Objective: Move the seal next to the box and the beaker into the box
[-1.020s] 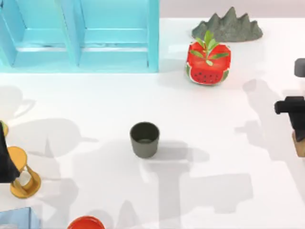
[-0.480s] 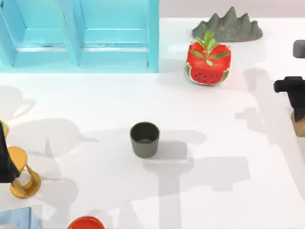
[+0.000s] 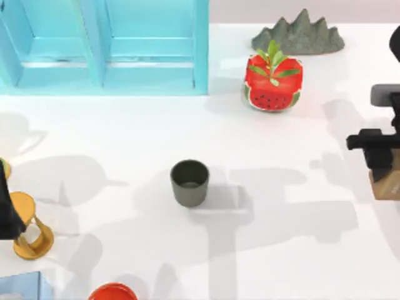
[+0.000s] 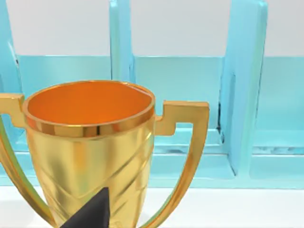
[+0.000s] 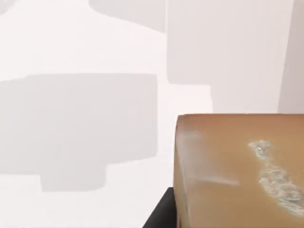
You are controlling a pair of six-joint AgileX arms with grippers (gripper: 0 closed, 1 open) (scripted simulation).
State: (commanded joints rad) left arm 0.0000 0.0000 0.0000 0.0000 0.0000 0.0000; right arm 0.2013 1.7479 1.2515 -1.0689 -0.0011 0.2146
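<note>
The beaker (image 3: 189,182), a dark grey-green cup, stands upright in the middle of the table, with neither arm near it. The box (image 3: 103,47) is the light blue compartmented case at the back left. At the right edge my right gripper (image 3: 382,169) is shut on the seal (image 3: 389,186), a tan-brown block half cut off by the picture's edge. The right wrist view shows the seal (image 5: 237,175) close up with whitish marks, held above the white table. My left arm (image 3: 5,209) is parked at the left edge.
A golden trophy (image 3: 28,228) stands beside the left arm and sits close in the left wrist view (image 4: 90,142). A watermelon planter (image 3: 272,84) and a grey rock (image 3: 300,34) are at the back right. A red item (image 3: 112,292) lies at the front edge.
My right gripper has shifted a little to the left with the seal in it, and its shadows on the table have moved. The beaker and the left arm have stayed put.
</note>
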